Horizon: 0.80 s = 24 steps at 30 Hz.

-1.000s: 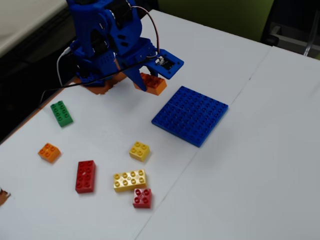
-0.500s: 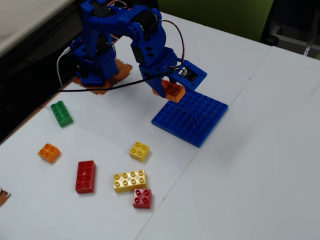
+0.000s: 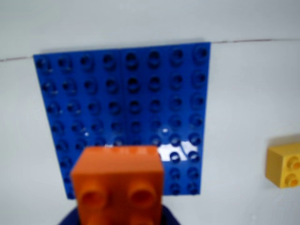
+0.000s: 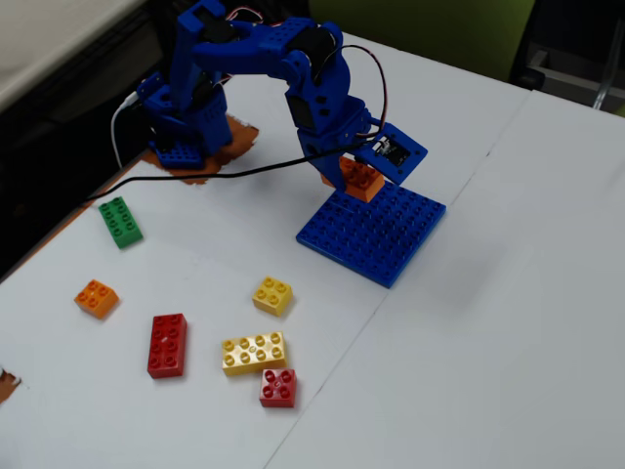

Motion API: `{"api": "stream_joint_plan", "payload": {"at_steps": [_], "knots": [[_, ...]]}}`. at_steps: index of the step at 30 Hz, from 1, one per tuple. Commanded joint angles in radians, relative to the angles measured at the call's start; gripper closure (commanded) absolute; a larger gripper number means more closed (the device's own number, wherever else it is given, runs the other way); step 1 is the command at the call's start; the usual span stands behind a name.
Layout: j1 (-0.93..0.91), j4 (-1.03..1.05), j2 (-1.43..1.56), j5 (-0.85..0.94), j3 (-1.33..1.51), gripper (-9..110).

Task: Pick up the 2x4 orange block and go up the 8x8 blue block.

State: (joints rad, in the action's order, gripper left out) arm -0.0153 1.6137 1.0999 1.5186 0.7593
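Observation:
My gripper (image 4: 354,176) is shut on the 2x4 orange block (image 4: 361,181) and holds it just above an edge of the 8x8 blue block (image 4: 376,233), a flat square baseplate. In the wrist view the orange block (image 3: 119,180) fills the bottom centre, studs toward the camera, with blue jaw parts showing on either side of it at my gripper (image 3: 119,216). The blue baseplate (image 3: 122,93) lies beyond it on the white table. I cannot tell whether the block touches the plate.
A yellow brick (image 3: 285,165) lies right of the plate in the wrist view. In the fixed view loose bricks lie front left: green (image 4: 120,221), small orange (image 4: 98,297), red (image 4: 167,344), long yellow (image 4: 254,353), small yellow (image 4: 272,295), small red (image 4: 278,387). A black cable (image 4: 225,174) trails from the arm.

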Motion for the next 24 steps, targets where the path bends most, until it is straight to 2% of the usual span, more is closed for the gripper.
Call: {"api": "stream_joint_plan", "payload": {"at_steps": [1, 24], "knots": [[0.018, -0.002, 0.003, -0.011, -0.061, 101], [-0.006, -0.015, -0.029, 0.000, -0.100, 101]]}}
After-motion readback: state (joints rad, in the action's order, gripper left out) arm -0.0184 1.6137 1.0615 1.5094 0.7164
